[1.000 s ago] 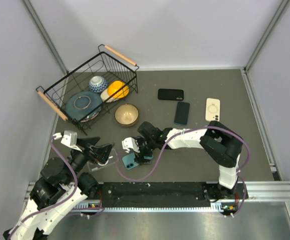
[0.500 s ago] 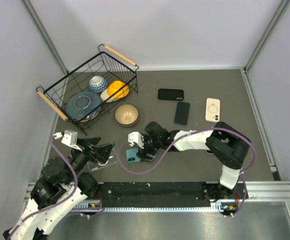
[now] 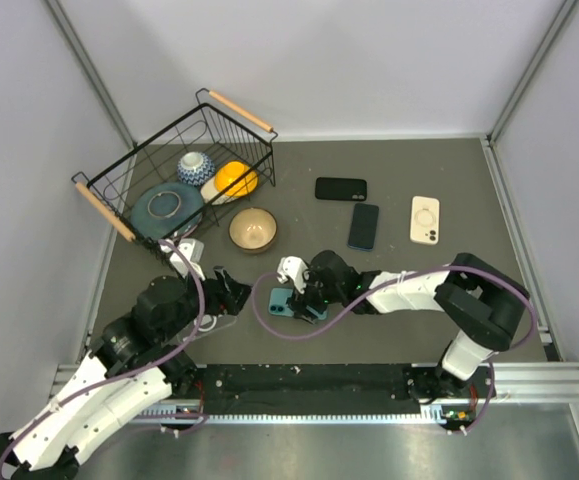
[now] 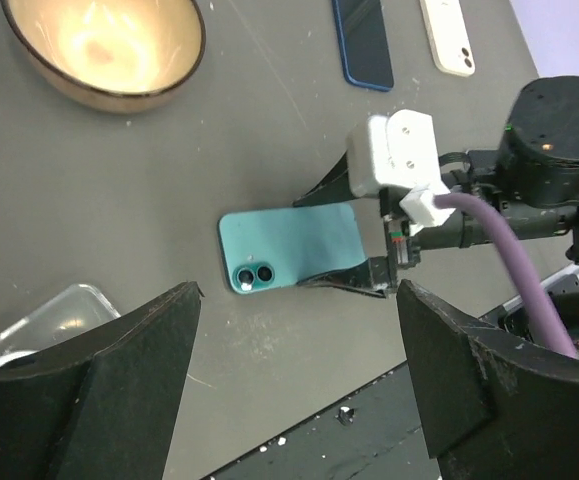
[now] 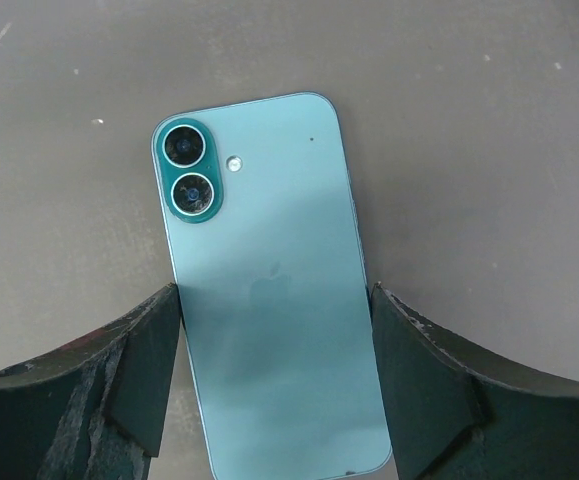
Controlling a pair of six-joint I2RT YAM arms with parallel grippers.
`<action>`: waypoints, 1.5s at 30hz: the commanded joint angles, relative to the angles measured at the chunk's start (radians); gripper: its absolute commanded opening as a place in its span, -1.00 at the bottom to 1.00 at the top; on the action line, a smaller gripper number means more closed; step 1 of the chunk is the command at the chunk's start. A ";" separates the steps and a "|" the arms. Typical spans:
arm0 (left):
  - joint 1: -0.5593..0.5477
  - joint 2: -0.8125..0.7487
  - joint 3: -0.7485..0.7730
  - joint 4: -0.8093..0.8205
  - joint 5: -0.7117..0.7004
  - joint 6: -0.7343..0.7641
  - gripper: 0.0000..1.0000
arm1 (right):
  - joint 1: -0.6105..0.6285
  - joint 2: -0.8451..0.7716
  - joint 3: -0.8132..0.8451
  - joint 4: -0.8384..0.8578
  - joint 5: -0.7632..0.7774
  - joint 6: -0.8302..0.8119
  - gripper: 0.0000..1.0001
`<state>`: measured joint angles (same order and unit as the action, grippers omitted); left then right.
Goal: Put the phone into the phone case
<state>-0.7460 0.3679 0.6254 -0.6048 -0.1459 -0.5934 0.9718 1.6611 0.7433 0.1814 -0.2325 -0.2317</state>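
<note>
A teal phone (image 3: pixel 282 301) lies face down on the grey table, its camera end toward the left arm. My right gripper (image 3: pixel 296 300) is shut on it, one finger against each long edge (image 5: pixel 269 290). The phone case (image 4: pixel 39 320), clear plastic, lies on the table at the lower left of the left wrist view, beside my left finger. My left gripper (image 3: pixel 231 293) hovers just left of the phone. It stands wide open (image 4: pixel 299 300) with nothing between its fingers, and the phone (image 4: pixel 289 245) shows beyond the fingertips.
A black wire basket (image 3: pixel 119 195) with bowls and an orange object stands at the back left. A wooden bowl (image 3: pixel 253 229) sits beside it. A black phone (image 3: pixel 341 188), a blue phone (image 3: pixel 363 226) and a cream case (image 3: pixel 424 218) lie at the back right.
My right gripper has slid the teal phone to the right and a little away from the near edge. The left arm has swung forward and right toward the phone.
</note>
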 commanded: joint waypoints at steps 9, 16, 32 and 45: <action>0.002 0.066 -0.096 0.132 0.051 -0.154 0.68 | -0.005 -0.181 -0.206 0.173 0.183 0.276 0.18; 0.004 0.172 -0.174 0.246 0.129 -0.223 0.65 | -0.005 -0.213 -0.231 0.217 0.099 0.416 0.13; 0.004 0.259 -0.466 0.624 0.155 -0.487 0.53 | -0.005 -0.163 -0.262 0.444 -0.044 0.632 0.04; 0.004 0.457 -0.443 0.718 0.141 -0.483 0.48 | -0.004 -0.047 -0.301 0.679 -0.178 0.733 0.03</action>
<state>-0.7456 0.7864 0.1596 0.0238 -0.0132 -1.0725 0.9718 1.5944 0.4389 0.6941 -0.3363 0.4446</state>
